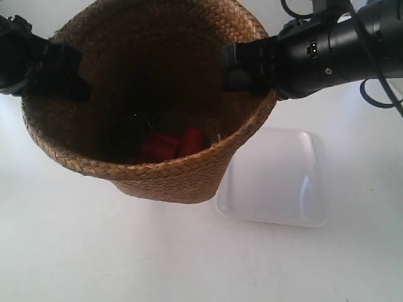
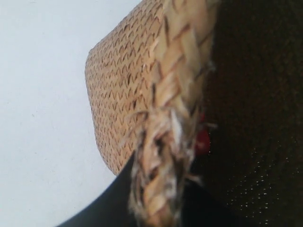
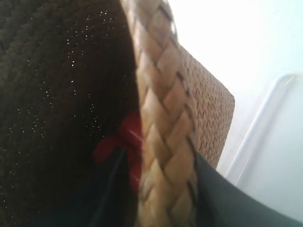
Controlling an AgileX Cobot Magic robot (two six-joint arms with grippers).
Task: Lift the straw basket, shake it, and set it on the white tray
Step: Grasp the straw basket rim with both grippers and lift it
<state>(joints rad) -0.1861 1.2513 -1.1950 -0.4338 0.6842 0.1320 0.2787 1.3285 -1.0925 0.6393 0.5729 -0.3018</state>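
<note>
The straw basket fills the upper middle of the exterior view, held off the table and tilted, its dark inside facing the camera. Red objects lie at its bottom. My left gripper is shut on the braided rim, one finger outside and one inside. My right gripper is shut on the opposite rim the same way. In the exterior view the black grippers clamp the rim at left and right. The white tray lies on the table right of the basket's base.
White tabletop stretches below and around the basket. Black cables hang from the arm at the exterior view's right. The tray's rim shows in the right wrist view beyond the basket's wall.
</note>
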